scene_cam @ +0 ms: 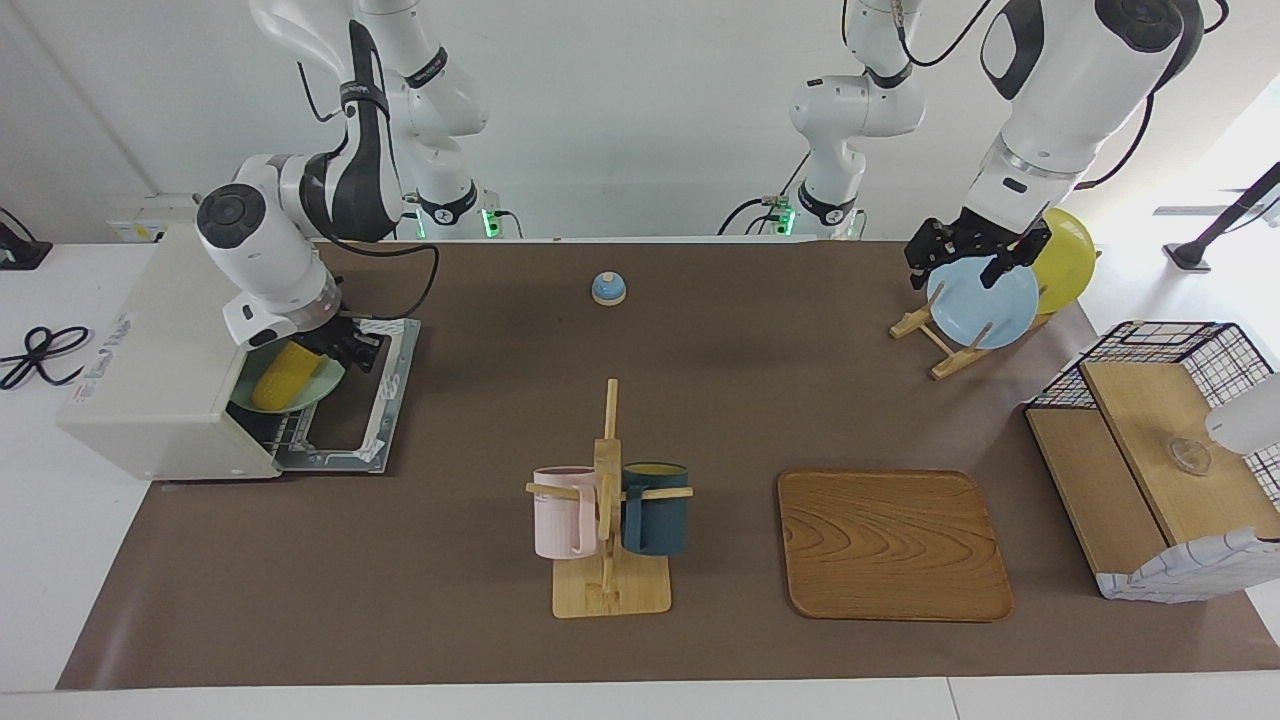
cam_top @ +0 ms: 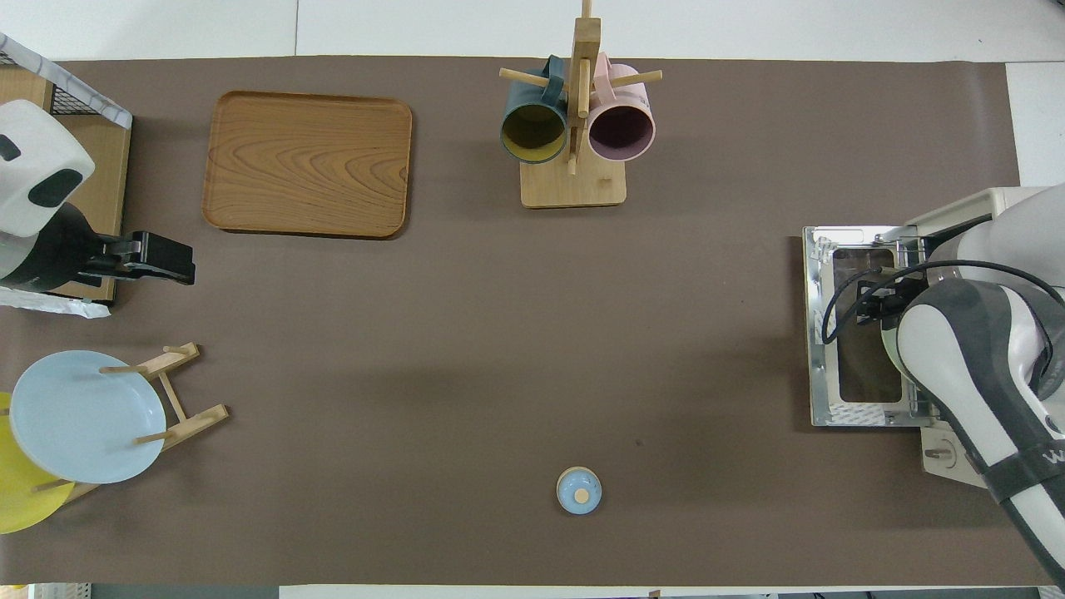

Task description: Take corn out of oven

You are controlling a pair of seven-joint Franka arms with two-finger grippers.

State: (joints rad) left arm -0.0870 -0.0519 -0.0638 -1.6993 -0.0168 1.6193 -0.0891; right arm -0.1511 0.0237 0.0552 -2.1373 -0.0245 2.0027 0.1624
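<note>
A: Where is your corn (scene_cam: 283, 375)?

B: Your corn lies on a green plate (scene_cam: 325, 385) inside the oven (scene_cam: 165, 365), at the right arm's end of the table. The oven door (scene_cam: 375, 400) is folded down flat on the brown mat (scene_cam: 450, 600).

A: What is your right gripper (scene_cam: 335, 345) doing?

B: It sits at the oven mouth, right at the top end of the corn. You cannot tell if its fingers are shut on the corn or just near it. In the overhead view the arm hides the corn.

A: And your left gripper (scene_cam: 975, 255)?

B: Your left arm waits. Its gripper hangs between the shelf and the plate rack (scene_cam: 925, 330), fingers spread wide, holding nothing.

A: What else can you see?

B: Two mugs hang on a stand (scene_cam: 610, 590) in the middle. A wooden tray (scene_cam: 890, 545) lies beside it.
</note>
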